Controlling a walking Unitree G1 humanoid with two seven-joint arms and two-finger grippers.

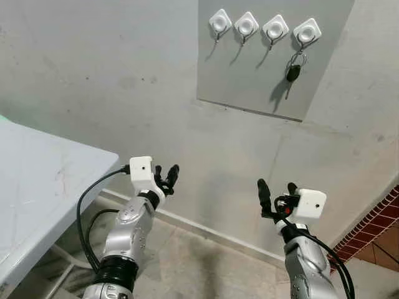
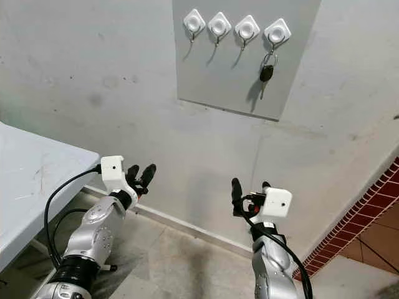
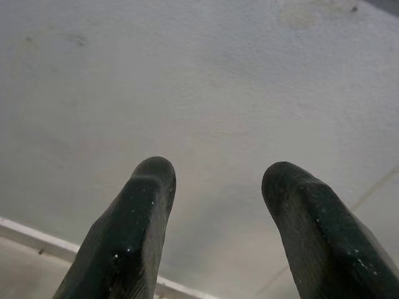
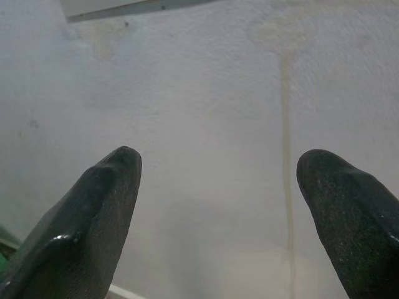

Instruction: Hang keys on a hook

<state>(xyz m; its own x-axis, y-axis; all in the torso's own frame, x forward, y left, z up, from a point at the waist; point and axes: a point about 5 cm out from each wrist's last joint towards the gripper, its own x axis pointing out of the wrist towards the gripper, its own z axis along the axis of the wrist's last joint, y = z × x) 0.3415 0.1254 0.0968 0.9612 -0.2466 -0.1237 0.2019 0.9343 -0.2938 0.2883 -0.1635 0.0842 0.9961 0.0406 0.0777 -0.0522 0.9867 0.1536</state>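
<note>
Spreading its two long, matte black fingers apart, the right gripper point(image 1: 275, 187) is raised before the rough, pale plaster wall point(image 1: 112, 62), holding nothing; in its wrist view the rounded, faintly glossy fingertips point(image 4: 112, 180) frame a yellowish drip stain on the plaster. The left gripper point(image 1: 166, 174) is likewise raised and empty, its blunt fingers point(image 3: 146, 205) parted by a narrower gap. Well above both, a flat grey rectangular panel point(image 1: 249, 75) carries four white diamond-shaped hooks point(image 1: 246, 25) in a row. The black-headed key on a metal ring point(image 1: 293, 71) hangs from the rightmost hook point(image 1: 307, 31). A smooth white table top point(image 1: 37, 180) stands beside the left arm, red brick tiling point(image 1: 368, 230) beside the right.
</note>
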